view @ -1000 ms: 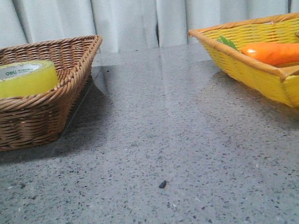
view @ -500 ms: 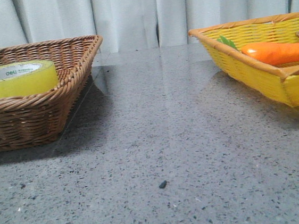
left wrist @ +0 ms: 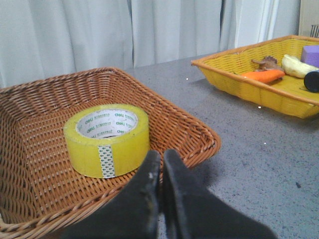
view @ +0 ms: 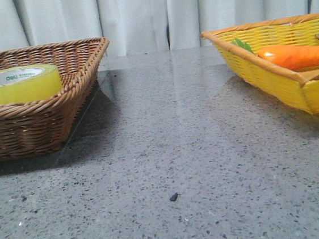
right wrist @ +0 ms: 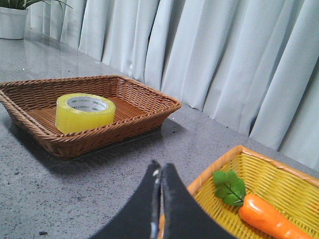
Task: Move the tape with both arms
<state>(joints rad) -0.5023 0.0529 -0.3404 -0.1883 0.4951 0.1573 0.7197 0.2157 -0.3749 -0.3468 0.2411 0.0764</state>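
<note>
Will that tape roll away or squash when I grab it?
Probably neither. The tape lies flat on its end in the brown basket, so it shouldn't roll unless tipped. Its thick winding and white core look stiff. The glossy side may be a bit slippery.

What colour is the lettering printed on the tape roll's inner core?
Green lettering on the white core of the yellow packing tape roll, clearest in the left wrist view.

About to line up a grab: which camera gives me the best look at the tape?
The left wrist view: the tape sits close and whole in the brown basket, its core print and patterned end strip plain. The front view shows only its upper part behind the basket wall. The right wrist view shows it whole but farther off.
</note>
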